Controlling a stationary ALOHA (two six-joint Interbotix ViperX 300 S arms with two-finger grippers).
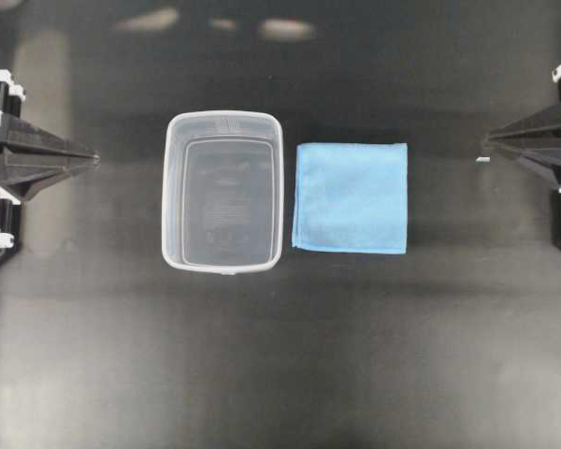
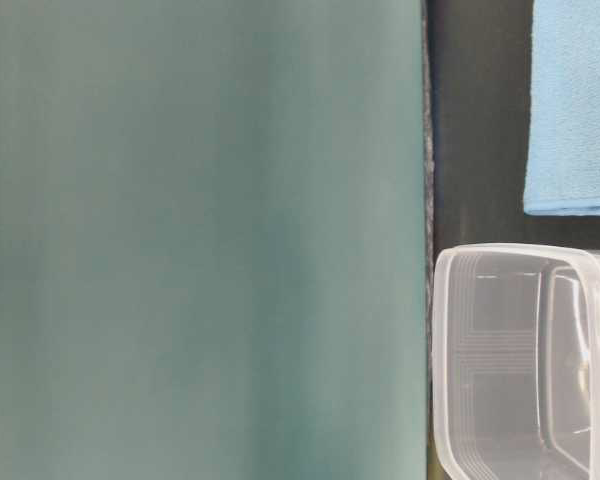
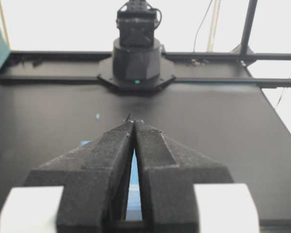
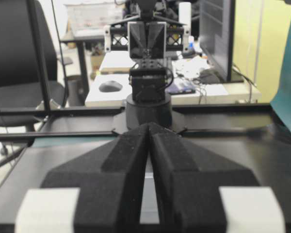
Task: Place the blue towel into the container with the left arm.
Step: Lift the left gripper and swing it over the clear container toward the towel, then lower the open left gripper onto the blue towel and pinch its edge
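A blurred teal panel (image 2: pixel 200 240), perhaps a wall, fills most of your view. At right, the blue towel (image 2: pixel 577 110) lies apart from the clear container (image 2: pixel 450 350) on the dark surface (image 2: pixel 475 120).

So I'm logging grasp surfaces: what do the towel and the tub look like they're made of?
The blue towel looks like soft matte cloth, probably microfibre: fine fuzzy weave, stitched edge, no shine. The container seems clear rigid plastic, glossy: the dark table shows through its floor, and moulded ridges and highlights mark its walls.
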